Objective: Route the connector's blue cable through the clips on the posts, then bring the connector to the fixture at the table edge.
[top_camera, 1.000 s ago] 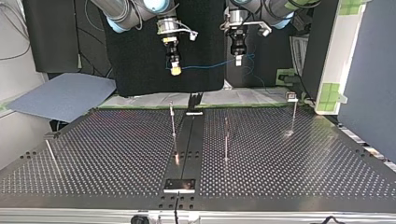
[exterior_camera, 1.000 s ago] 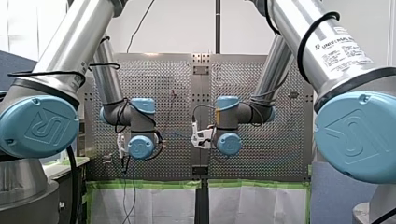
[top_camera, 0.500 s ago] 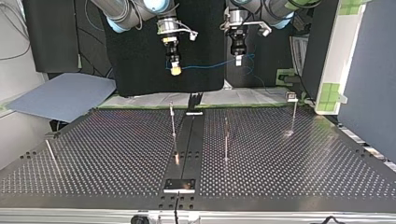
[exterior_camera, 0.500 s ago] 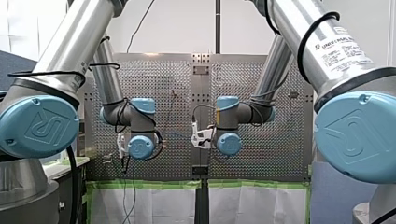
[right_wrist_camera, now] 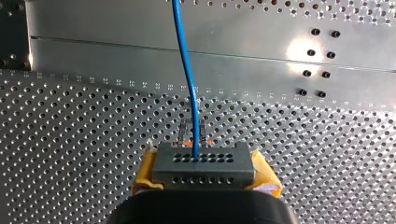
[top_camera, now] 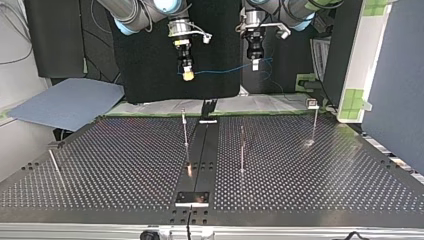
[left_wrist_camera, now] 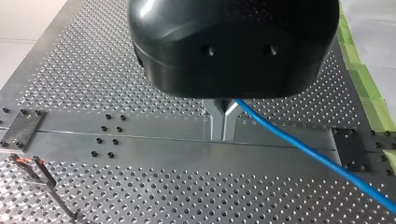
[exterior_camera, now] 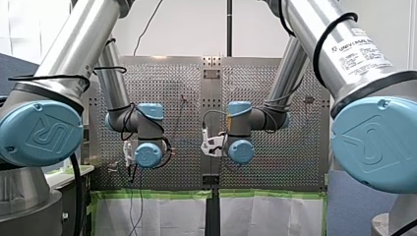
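Holding the connector point(right_wrist_camera: 203, 165) clamped between my right fingers point(right_wrist_camera: 145, 171), well above the table point(top_camera: 125, 160), I had my left fingers point(left_wrist_camera: 215, 122) pinched shut on its blue cable point(left_wrist_camera: 299, 150). Best, I judged, to lower the span taut and level into the clips on the posts point(top_camera: 185, 131).

Our perforated table point(top_camera: 125, 170) has a smooth strip point(top_camera: 202, 150) down its middle, ending at a dark plate point(top_camera: 192, 198) by the top view's near edge. We count 4 thin posts standing on it: left post point(top_camera: 54, 162), inner left post point(top_camera: 185, 131), inner right post point(top_camera: 242, 152), right post point(top_camera: 315, 125).
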